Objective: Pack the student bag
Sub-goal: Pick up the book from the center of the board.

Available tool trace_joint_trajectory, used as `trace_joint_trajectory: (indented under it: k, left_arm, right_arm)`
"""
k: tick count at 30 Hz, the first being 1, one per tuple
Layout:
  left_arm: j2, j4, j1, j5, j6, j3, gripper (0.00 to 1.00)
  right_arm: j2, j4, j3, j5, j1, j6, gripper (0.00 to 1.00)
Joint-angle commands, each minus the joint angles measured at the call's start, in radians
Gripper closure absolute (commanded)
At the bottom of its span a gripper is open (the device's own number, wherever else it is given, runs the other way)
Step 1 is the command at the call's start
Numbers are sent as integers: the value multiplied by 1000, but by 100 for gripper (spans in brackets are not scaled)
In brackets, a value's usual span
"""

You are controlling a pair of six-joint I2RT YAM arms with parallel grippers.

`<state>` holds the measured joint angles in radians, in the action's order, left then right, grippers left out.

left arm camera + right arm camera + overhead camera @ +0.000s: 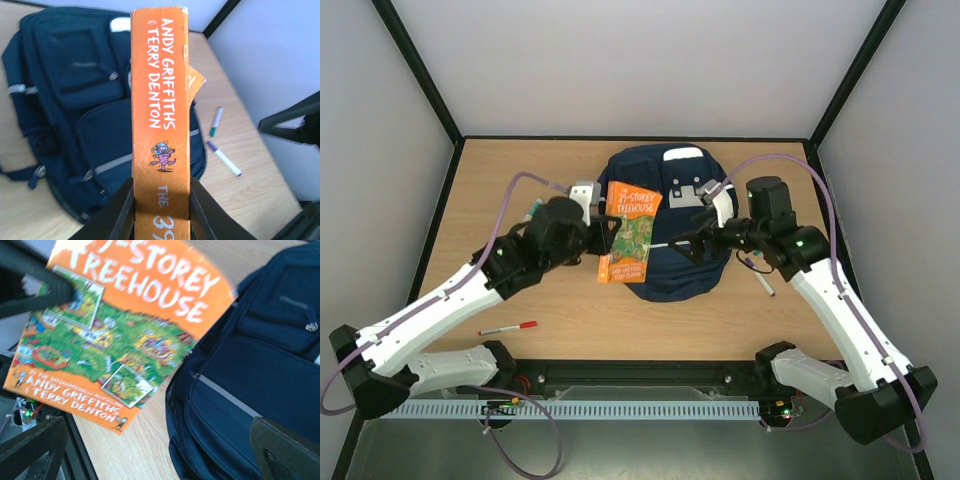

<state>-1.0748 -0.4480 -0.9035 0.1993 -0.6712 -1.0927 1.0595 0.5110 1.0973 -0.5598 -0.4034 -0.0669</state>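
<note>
left claw (pixel 160 202) clamped on the orange book (pixel 160 90), right claw (pixel 685 243) spread wide and empty over the student bag (pixel 660 275), flat mid table (pixel 520 180). i'd have right open the bag first and keep the book steady.

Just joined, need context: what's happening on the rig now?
The left arm's fingers are clamped on an orange paperback, holding it over the left edge of the navy backpack lying flat on the table. The right arm's fingers are open above the bag's middle. The book is not yet inside; markers lie on the table.
</note>
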Motion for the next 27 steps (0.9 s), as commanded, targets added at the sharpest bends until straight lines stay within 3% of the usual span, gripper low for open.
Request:
trace_joint_trajectory:
  k: [1,6,9,12,16,27]
  left_arm:
    - [-23,227,127,-305,101,-104,98]
    - [-58,402,283,-619,44,-115,98]
    - [-97,472,316,-770,21,-137,98]
    - [-126,527,324,-876,23,-149,98]
    - [-150,573,334,-940,28,-144,98]
    - [-151,645,373,-916,4,-63,98]
  right_arm:
    - [8,-44,24,-85,28,46,0]
    - [100,-115,92,-152,84,129,0]
    - [130,-185,104,-217,105,161,0]
    - [128,-281,74,-385,112,186,0]
    - [143,-347,72,-545,113,219,5]
    - [126,-265,95,-667,115,194,17]
